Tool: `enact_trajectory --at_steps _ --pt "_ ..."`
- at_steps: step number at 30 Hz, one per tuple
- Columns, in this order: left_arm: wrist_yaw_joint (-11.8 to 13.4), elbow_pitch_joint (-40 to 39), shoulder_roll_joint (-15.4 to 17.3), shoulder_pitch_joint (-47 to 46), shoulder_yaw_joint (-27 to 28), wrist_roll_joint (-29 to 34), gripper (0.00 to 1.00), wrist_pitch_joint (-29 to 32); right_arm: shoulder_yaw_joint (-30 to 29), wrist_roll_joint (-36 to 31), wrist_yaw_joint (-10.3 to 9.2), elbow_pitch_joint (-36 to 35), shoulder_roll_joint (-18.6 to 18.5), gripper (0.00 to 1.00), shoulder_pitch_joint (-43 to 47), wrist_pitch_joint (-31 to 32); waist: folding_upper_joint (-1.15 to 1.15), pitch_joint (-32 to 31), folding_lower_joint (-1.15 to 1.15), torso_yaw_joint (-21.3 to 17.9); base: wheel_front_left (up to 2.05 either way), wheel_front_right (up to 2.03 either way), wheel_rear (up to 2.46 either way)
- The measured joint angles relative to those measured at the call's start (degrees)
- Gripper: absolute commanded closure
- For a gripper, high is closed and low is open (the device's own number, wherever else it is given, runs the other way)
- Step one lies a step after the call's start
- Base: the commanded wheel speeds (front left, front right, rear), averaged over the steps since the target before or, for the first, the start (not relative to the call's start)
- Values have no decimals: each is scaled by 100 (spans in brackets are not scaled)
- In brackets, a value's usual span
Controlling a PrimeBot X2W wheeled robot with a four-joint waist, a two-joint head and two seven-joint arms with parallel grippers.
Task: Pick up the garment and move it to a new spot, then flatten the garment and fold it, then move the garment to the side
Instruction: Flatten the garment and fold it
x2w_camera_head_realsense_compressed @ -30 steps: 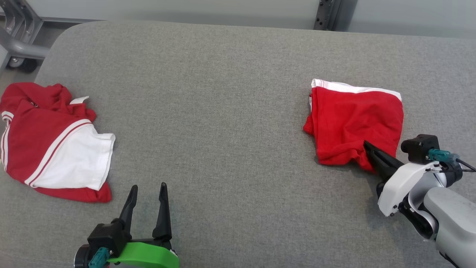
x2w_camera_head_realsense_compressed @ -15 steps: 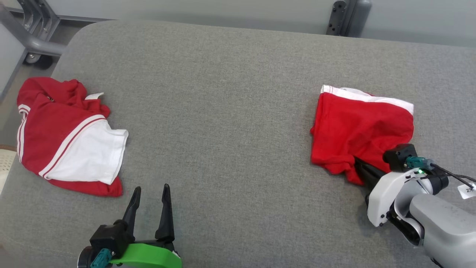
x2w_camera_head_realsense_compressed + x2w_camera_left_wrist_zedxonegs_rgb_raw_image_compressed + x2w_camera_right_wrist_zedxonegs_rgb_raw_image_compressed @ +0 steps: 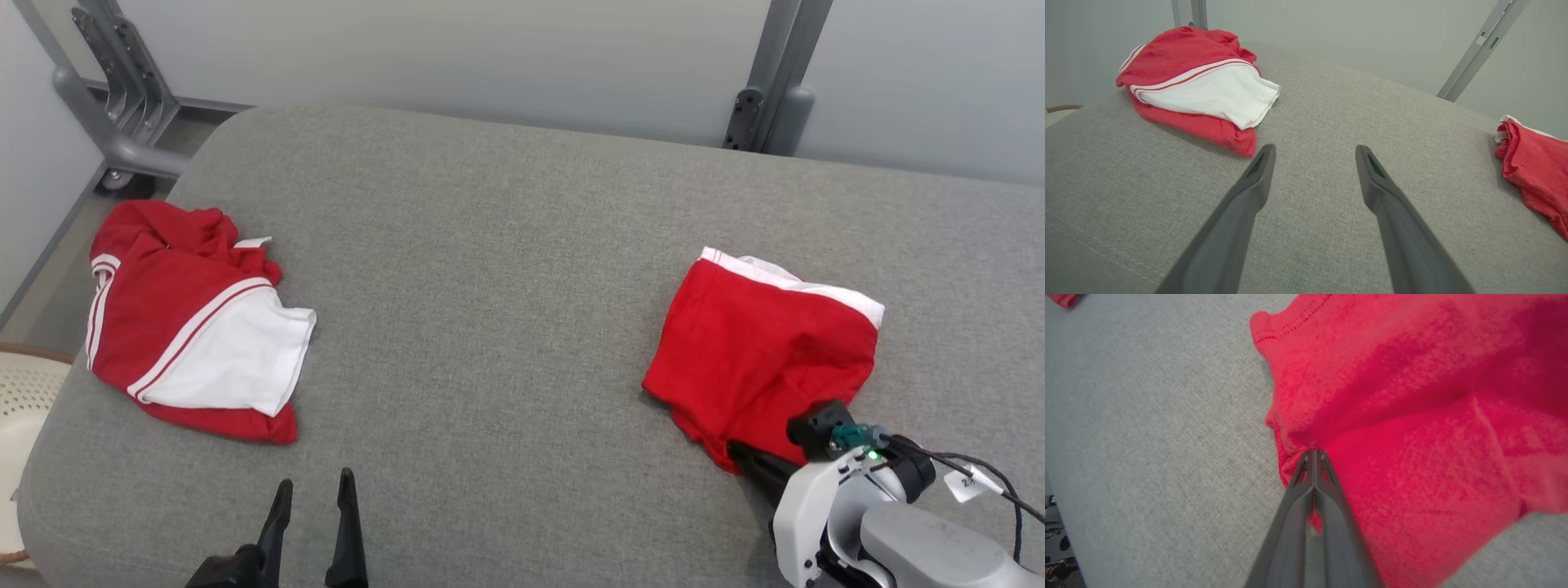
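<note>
Right gripper [image 3: 1314,454]: fingers pressed together on a small bunch of cloth at the near edge of the folded garment [image 3: 759,359].
Left gripper [image 3: 1314,151]: fingers spread with nothing between them, above the near edge of the grey padded worktop [image 3: 506,286].
Garment place: right part of the worktop, toward its near right corner, red face up with a white strip along its far edge.
Other shirt [image 3: 196,343]: crumpled red-and-white heap by the left edge, well apart from the garment and from the right gripper, but close to the left gripper's fingertips.
Risk, fold opening: the pinch seems to take little cloth, perhaps not every layer. A pull from that single point may slide the top layer off those beneath.
Risk, bunching: the woven cover likely grips, so dragging instead of lifting could wrinkle the underside.
Risk, edge: a pull toward the near right corner may leave part of the garment hanging off.
Basket [image 3: 20,408]: pale, perforated, brown-rimmed, beside the worktop's left edge. Only part of it shows, and I cannot tell what it holds.
</note>
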Motion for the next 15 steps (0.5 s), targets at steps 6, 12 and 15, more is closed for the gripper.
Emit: enact_trajectory --at_steps 6,12,15 --pt "-14 -63 1 300 271 15 0 1 36 22 1 -134 -93 100 276 58 0 -298 0 -270 0 0 0" --pt "-58 -167 0 338 597 76 0 0 -1121 -229 1 -313 -333 62 427 -202 0 -468 0 -707 0 0 0" --pt "-71 -255 -2 341 711 114 0 0 -2529 -715 1 -772 -420 0 772 -213 0 -559 0 -898 0 0 0"
